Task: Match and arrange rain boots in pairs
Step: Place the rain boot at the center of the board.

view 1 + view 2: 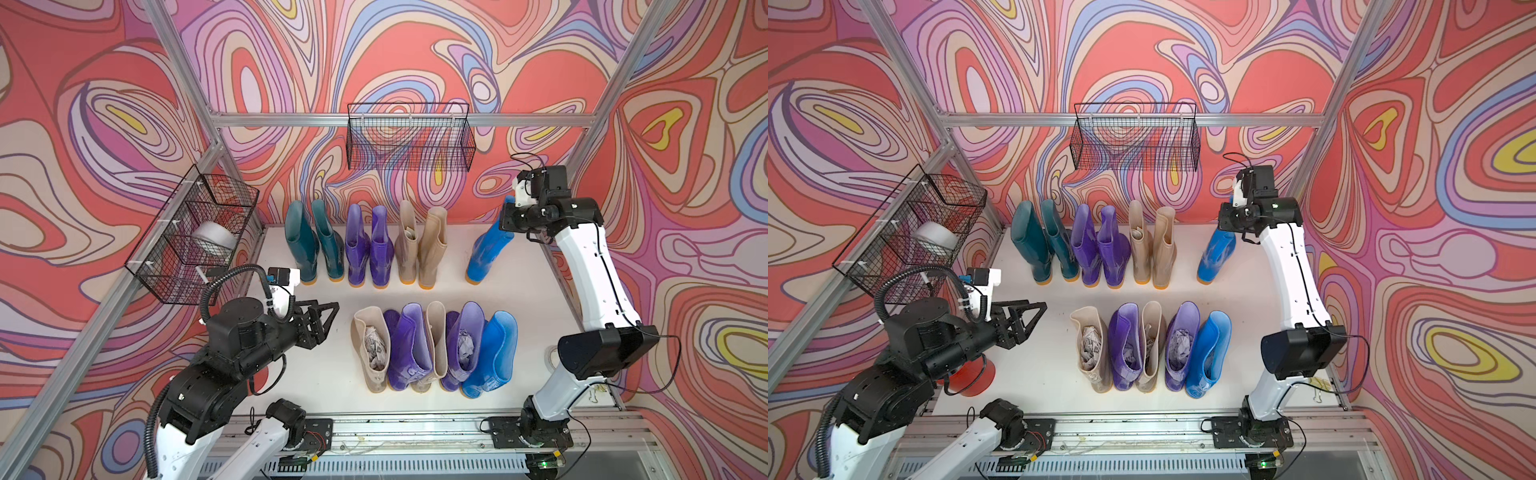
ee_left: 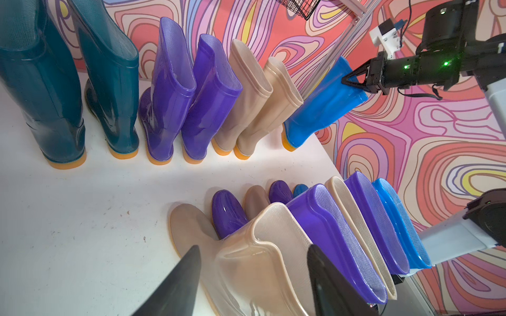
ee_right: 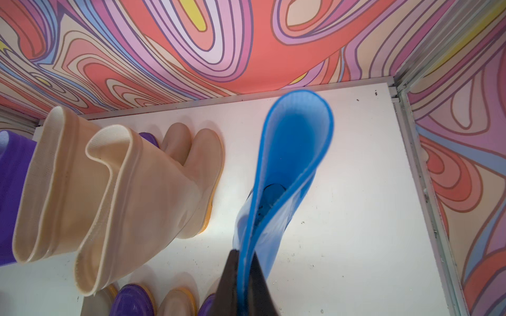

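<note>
I've got my right tool [image 2: 346,81] clamped on the rim of the tilted blue boot [image 2: 323,109]. If I let go now it may topple. My left tool [image 1: 328,322] is released.

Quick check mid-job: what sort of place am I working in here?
Probably a staged robot test cell, not a real hallway: a white tabletop boxed in by aluminium frame rails, walls that are a swirly printed backdrop, and wire baskets hung on the frame above rows of rain boots.

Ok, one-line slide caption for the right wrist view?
Right end effector pinching the rim of a blue boot, set apart from the beige pair on the white table.
</note>
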Available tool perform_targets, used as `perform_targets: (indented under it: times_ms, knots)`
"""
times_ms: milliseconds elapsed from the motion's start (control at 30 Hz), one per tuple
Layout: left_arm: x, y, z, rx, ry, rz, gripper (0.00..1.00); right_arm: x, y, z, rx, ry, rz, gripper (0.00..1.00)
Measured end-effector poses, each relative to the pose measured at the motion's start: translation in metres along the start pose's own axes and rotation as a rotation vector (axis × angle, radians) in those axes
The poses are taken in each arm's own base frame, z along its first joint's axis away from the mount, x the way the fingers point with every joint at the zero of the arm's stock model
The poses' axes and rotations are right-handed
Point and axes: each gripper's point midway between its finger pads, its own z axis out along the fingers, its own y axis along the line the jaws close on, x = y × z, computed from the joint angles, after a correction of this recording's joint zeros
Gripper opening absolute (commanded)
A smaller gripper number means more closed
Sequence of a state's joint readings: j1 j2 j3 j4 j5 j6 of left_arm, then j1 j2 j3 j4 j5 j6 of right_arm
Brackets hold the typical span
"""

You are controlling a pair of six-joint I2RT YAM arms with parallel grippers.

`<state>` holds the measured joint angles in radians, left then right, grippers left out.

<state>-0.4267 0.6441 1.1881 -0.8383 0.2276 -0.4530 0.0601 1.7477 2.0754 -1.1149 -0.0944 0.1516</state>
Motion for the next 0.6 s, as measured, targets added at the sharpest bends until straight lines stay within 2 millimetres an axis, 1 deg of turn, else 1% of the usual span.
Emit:
perform_targets:
  times_ms: [200, 433, 600]
  knots:
    - [0.004, 0.004, 0.01, -0.005, 0.013, -0.002, 0.64, 0.006, 0.005, 0.017, -0.038, 0.045, 0.002, 0.0]
    - [0.01, 0.007, 0.021, -0.002, 0.035, -0.006, 0.64, 0.012, 0.012, 0.054, -0.062, 0.118, -0.011, 0.0]
    - [0.011, 0.007, 0.022, -0.002, 0.038, -0.002, 0.64, 0.015, 0.03, 0.071, -0.085, 0.148, -0.048, 0.0]
